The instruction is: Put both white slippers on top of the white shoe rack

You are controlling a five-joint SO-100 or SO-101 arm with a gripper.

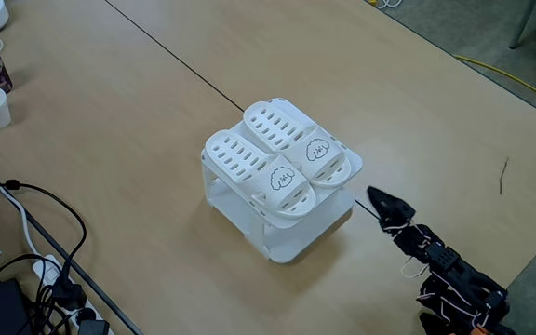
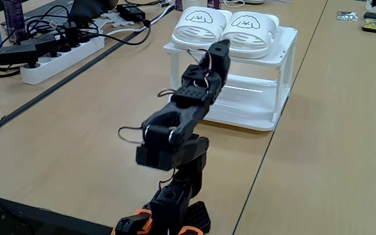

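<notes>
White plastic marks both slippers, which lie side by side and touching on the flat top of the shoe rack (image 1: 291, 244). In a fixed view from above, the nearer slipper (image 1: 259, 174) sits to the left of the farther slipper (image 1: 298, 141), and each toe strap, printed with a small black puppy face, points toward the gripper (image 1: 376, 196). Both soles rest level on the top panel, with the toes at the edge closest to the arm.

Nothing sits between the black fingers, which come to a narrow point just short of the rack's near corner, apart from rack and slippers. They look pressed together, though the dark tip is small in both fixed views and a thin gap could be hidden. From behind the arm, the gripper (image 2: 222, 44) reaches up toward the rack (image 2: 276, 85), its tip overlapping the front edge below the left slipper (image 2: 200, 24), with the right slipper (image 2: 252, 28) just beyond and to the right of it.

Brown tabletop (image 1: 138, 112) spreads left of the gripper; a power strip (image 2: 64, 55) with tangled cables lies well to its left in the rear view.
</notes>
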